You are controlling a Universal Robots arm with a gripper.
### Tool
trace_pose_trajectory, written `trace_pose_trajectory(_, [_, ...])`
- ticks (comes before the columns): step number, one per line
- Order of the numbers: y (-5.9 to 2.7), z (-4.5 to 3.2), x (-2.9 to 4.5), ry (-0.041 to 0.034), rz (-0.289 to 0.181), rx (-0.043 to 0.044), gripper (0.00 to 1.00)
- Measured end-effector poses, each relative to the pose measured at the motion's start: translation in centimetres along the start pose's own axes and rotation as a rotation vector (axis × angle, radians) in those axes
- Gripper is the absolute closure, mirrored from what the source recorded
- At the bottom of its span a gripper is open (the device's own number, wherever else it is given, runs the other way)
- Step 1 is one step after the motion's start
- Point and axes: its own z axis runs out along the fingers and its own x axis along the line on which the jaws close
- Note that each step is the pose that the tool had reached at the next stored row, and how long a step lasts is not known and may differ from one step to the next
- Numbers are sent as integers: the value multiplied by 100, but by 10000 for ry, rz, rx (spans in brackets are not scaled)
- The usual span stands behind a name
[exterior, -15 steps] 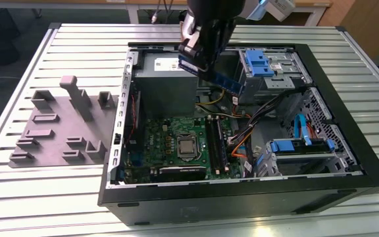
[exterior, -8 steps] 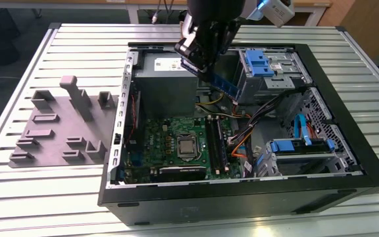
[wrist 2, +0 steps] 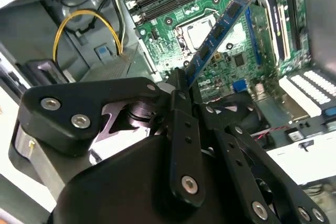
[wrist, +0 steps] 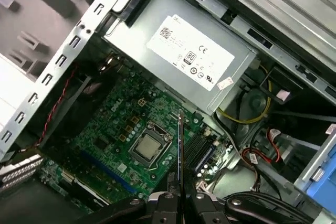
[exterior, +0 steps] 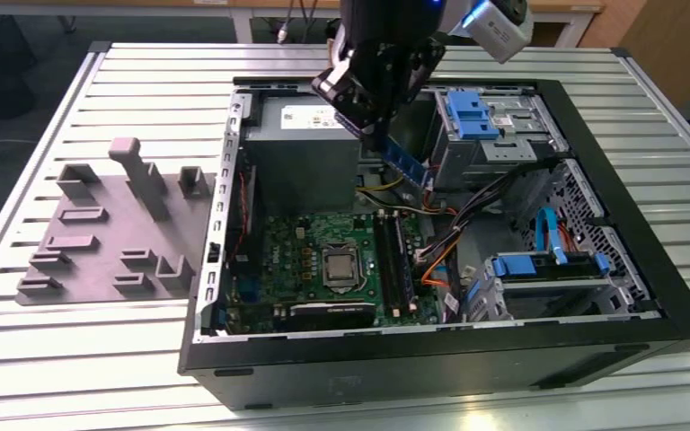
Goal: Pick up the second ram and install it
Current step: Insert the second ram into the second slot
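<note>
Hiding the middle of the second ram (exterior: 408,168) inside the closed hand (exterior: 373,135), with the arm above it running out of the exterior view's frame. Crowding the second wrist view with the black linkage of the hand (wrist 2: 181,80). Presenting the stick edge-on in the first wrist view (wrist: 179,150), as a thin dark line rising from the hand (wrist: 179,196). Leaving the memory slots (exterior: 390,260) plain to see.

Gripping the second ram near its middle, fingers pinched on its two flat faces. Hanging tilted above the motherboard (exterior: 279,247), over the end nearest the power supply (exterior: 303,135), clear of the board. Looking long, narrow and blue-green (wrist 2: 220,32), carrying a row of dark chips along one face. Pointing its lower end toward the drive cage, away from the processor (wrist 2: 197,35).

Lying open on its side on a slatted metal tabletop (exterior: 82,359), a black computer case (exterior: 632,296) walling in the motherboard. Resting outside the case, well apart from the motherboard, a grey holder tray (exterior: 93,242) with raised blocks. Glimpsing floor and wooden furniture beyond the tabletop.
</note>
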Motion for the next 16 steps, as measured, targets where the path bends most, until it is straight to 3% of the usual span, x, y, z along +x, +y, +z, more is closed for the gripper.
trace_pose_trajectory(16, [0,75,-1,-5,2904,-23,86])
